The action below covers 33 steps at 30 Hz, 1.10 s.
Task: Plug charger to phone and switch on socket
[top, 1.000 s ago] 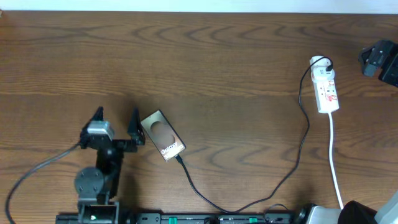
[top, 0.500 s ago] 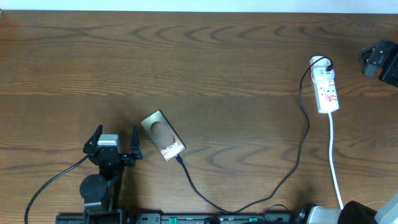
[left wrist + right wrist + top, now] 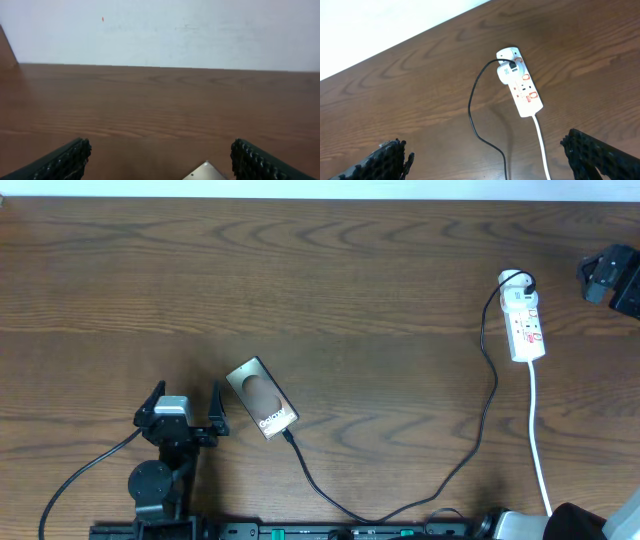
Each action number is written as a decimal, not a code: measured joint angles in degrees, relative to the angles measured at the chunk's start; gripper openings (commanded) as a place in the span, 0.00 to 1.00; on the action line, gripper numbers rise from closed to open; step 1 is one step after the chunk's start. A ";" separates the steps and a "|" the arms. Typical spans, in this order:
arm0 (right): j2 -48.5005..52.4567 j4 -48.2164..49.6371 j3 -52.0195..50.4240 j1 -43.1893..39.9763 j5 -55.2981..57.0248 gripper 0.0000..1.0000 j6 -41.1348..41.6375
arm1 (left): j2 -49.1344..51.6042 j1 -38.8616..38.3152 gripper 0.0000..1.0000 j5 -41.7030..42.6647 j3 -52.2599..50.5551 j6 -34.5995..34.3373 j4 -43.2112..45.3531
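1. Left gripper: released, fingers spread wide and holding nothing. I saw it well above the table in the overhead view; the left wrist view showed bare wood between its fingers.
2. The phone: flat on the table, just beside the left gripper's right finger and not touching it. Only one corner showed in the left wrist view, nearer the right finger.
3. The charger: its thin black cable ran from the phone's end nearest the robot, well apart from both grippers. Its plug tip met that end (I could not tell whether it was fully seated).
4. Right gripper: released and empty, fingers far apart. It hung high over the table at the right edge of the overhead view.
5. The socket: ahead of the right gripper, between its open fingers in the right wrist view, apart from them. Overhead position.
6. White plug: seated at the socket's far end, with the charger cable leaving it. I could not read the position of the red switch marks.
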 measured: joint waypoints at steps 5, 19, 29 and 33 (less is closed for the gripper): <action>0.00 0.00 0.00 0.00 0.00 0.99 0.00 | 0.00 -4.09 0.92 -0.17 0.02 -2.56 -0.02; 0.00 0.00 0.00 0.00 0.00 0.99 0.00 | -0.02 -4.92 0.92 -0.20 0.02 0.20 -0.02; 0.00 0.00 0.00 0.00 0.00 0.99 0.00 | -0.02 -4.92 0.92 -0.20 0.02 0.33 0.00; 0.00 0.00 0.00 0.00 0.00 0.99 0.00 | -0.02 -4.92 0.92 -0.20 0.02 0.33 0.00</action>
